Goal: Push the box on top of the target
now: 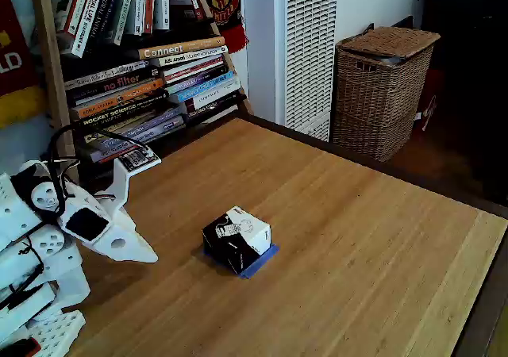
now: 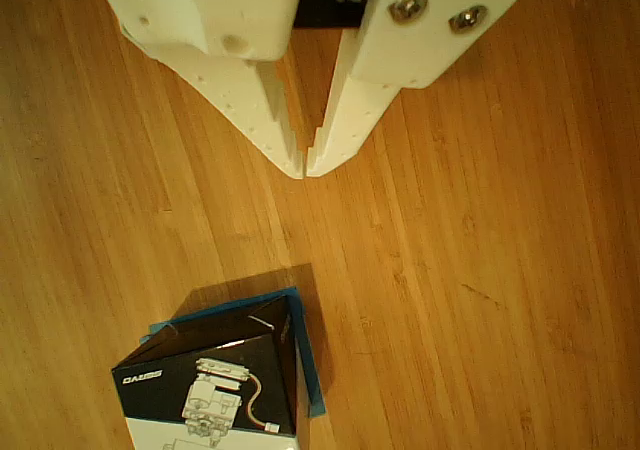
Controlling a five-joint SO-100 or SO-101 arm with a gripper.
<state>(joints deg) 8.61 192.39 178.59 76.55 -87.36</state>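
Observation:
The box (image 1: pixel 236 239), black-sided with a white printed top, rests on the wooden table (image 1: pixel 349 238) and covers most of the blue tape target (image 1: pixel 264 259), whose edge peeks out on its near right side. In the other view the box (image 2: pixel 215 380) lies at the bottom left with the target's (image 2: pixel 305 355) blue strip showing along its right and top edges. My white gripper (image 1: pixel 151 256) rests to the left of the box, apart from it. Seen from the other view, the gripper (image 2: pixel 305 170) has its fingertips touching, shut on nothing.
A wicker basket (image 1: pixel 382 91) stands beyond the table's far right edge. A shelf of books (image 1: pixel 151 87) leans at the back left. A white ribbed unit (image 1: pixel 305 47) stands behind the table. The arm's base (image 1: pixel 32 293) fills the near left corner.

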